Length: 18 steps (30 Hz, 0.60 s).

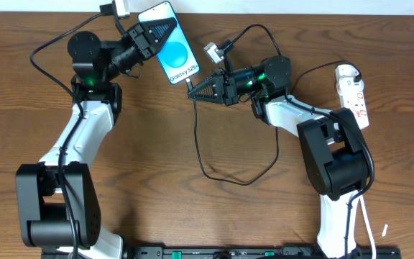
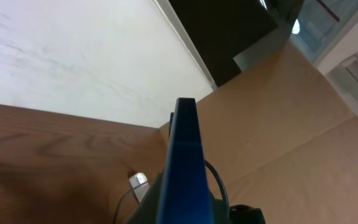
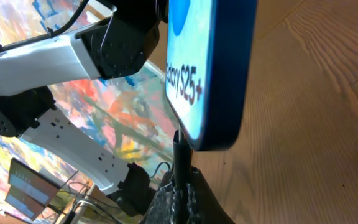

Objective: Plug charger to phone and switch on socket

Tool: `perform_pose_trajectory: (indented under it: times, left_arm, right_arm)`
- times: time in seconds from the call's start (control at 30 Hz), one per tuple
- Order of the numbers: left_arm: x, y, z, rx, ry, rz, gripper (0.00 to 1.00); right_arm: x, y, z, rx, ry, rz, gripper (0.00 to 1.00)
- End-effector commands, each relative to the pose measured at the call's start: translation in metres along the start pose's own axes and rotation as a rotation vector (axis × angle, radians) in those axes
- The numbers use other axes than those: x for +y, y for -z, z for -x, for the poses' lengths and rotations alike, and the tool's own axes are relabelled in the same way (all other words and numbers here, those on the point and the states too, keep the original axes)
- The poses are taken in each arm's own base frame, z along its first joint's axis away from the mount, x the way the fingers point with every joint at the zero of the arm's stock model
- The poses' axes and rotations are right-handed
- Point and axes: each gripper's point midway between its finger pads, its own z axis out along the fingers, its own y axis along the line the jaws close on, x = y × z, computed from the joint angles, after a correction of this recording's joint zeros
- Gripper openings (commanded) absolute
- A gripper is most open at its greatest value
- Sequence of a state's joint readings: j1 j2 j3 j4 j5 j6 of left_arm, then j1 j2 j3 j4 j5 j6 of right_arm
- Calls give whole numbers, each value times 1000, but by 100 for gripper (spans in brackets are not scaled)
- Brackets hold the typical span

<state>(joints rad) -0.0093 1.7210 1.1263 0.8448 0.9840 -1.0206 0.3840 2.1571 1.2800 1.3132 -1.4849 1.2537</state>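
Observation:
The phone [image 1: 174, 49], blue screen with "Galaxy S25+" text, is held tilted off the table by my left gripper [image 1: 149, 36], which is shut on its upper part. In the left wrist view I see it edge-on [image 2: 184, 168]. My right gripper [image 1: 195, 90] is shut on the charger's plug [image 1: 190, 83], whose tip meets the phone's bottom edge. In the right wrist view the black plug [image 3: 180, 158] stands between my fingers [image 3: 182, 193] right under the phone [image 3: 213, 74]. The charger cable [image 1: 225, 176] loops across the table. The white socket [image 1: 353, 93] lies at the far right.
A small white and grey camera is mounted on the arm behind the right gripper. Thick black robot cables arc over both arms. The right arm's base [image 1: 290, 252] stands well away from the socket.

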Motion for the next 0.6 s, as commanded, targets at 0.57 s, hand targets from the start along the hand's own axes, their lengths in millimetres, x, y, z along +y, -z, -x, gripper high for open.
perform_pose_trajectory:
  times: [0.57]
  left_arm:
    - [-14,-2,-2,14,-21,-31,7]
  right_arm:
    - [12,-8,7,4,30,14,1]
